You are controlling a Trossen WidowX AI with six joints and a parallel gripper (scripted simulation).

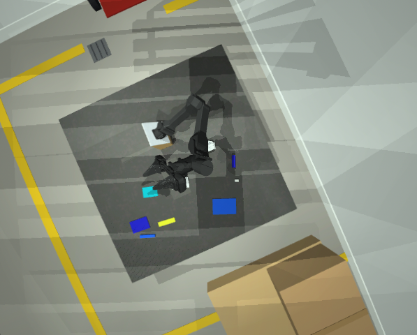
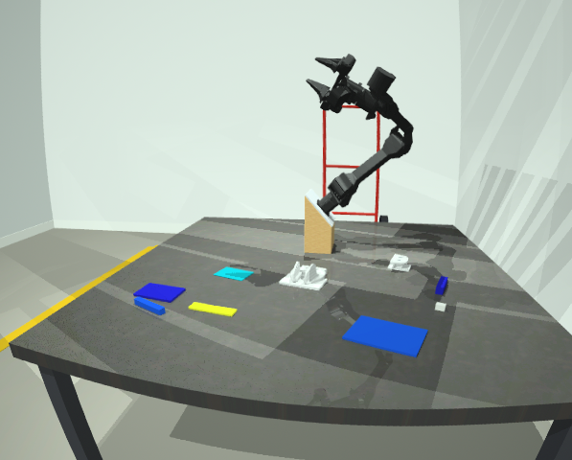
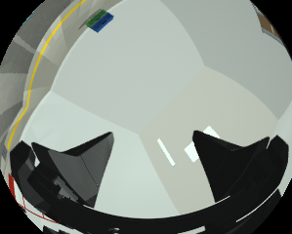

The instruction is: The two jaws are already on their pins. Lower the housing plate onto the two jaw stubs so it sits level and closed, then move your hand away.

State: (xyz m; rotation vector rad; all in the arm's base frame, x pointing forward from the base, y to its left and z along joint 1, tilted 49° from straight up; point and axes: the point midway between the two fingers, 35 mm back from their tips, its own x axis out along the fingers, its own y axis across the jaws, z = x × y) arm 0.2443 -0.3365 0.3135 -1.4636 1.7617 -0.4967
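A white base [image 1: 187,182] [image 2: 303,285] lies on the table. Two white jaws stand up from it in the exterior view, one jaw [image 2: 296,272] at the left and the other jaw [image 2: 310,273] beside it. A small white part [image 1: 211,145] [image 2: 399,263], which looks like the housing plate, rests on the table apart from the base, behind it and to the right in the exterior view. My gripper [image 1: 149,181] [image 2: 311,69] [image 3: 153,136] is open and empty, high above the table. In the top view the arm hides most of the base.
A cyan plate [image 1: 147,190] [image 2: 233,273], dark blue plate [image 1: 140,224] [image 2: 159,291], yellow bar [image 1: 166,222] [image 2: 212,309], blue bar [image 1: 147,236] [image 2: 148,305], large blue plate [image 1: 224,206] [image 2: 385,336], dark blue bar [image 1: 233,160] [image 2: 441,286] and small white block [image 1: 236,180] [image 2: 440,306] lie around.
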